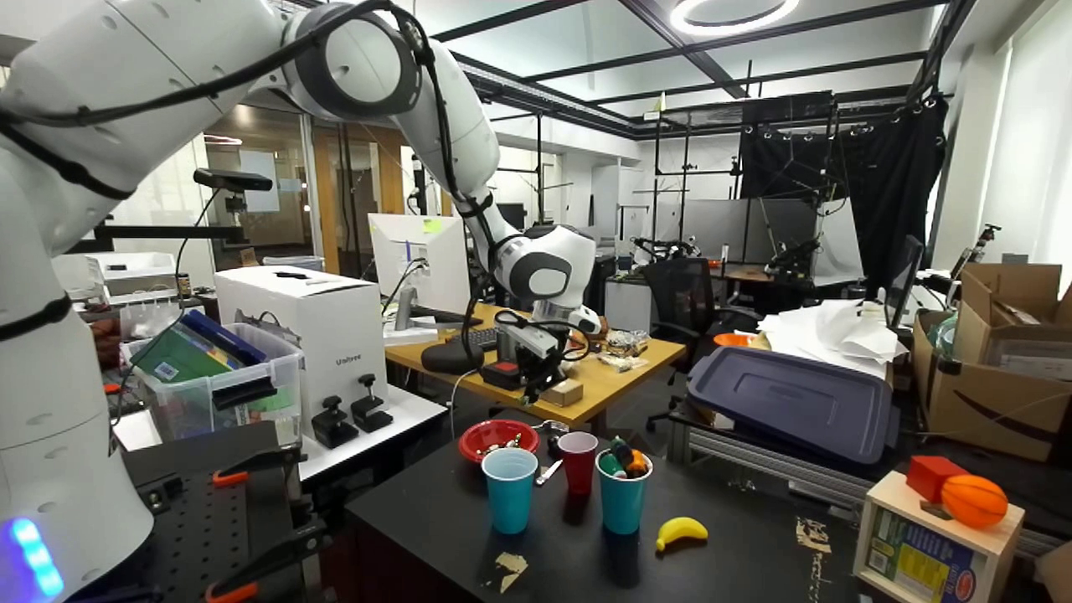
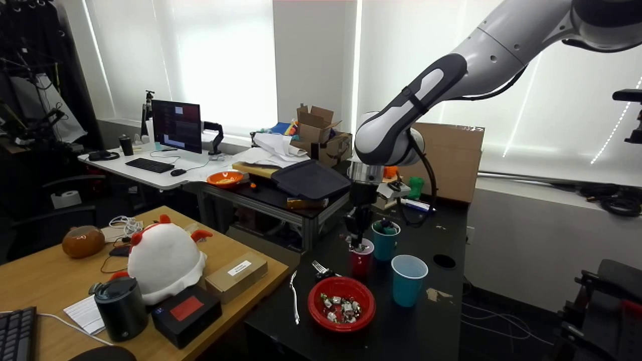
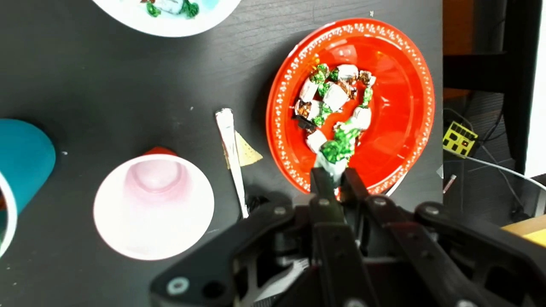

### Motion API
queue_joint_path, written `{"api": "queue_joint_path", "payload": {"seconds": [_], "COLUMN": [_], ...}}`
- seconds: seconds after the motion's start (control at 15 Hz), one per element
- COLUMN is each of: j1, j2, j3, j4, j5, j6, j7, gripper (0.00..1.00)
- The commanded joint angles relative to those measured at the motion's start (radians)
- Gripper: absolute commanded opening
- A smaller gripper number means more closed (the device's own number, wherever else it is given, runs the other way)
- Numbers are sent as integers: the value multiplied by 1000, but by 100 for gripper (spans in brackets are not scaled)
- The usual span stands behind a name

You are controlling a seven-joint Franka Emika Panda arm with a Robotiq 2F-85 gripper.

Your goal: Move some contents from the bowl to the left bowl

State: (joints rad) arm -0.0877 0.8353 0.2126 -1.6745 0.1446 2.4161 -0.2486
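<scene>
- Gripper (image 3: 337, 179): narrow, holding foil-wrapped candy (image 3: 334, 154), prob. by one end (tips blurred).
- Red bowl (image 3: 403, 111): nr R edge of blk table (image 3: 111, 81) in wrist view, more candies (image 3: 335, 97) inside.
- Red cup (image 3: 153, 217): upright, L of bowl, same view; fork handle (image 3: 230, 153) btwn.

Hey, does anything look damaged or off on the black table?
Yes, the tabletop itself: one ragged tan patch shows near a teal cup, another patch near the wooden box. Both break up the dark surface oddly; torn tape or peeled finish, I can't tell.
</scene>
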Motion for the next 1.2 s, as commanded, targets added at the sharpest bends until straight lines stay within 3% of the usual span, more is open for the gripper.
{"api": "queue_joint_path", "payload": {"seconds": [0.0, 1.13], "j1": [-2, 117], "j2": [-88, -186], "j3": [-10, -147], "j4": [-103, -194], "j5": [27, -17], "j6": [49, -71], "j7": [11, 286], "gripper": [3, 3]}}
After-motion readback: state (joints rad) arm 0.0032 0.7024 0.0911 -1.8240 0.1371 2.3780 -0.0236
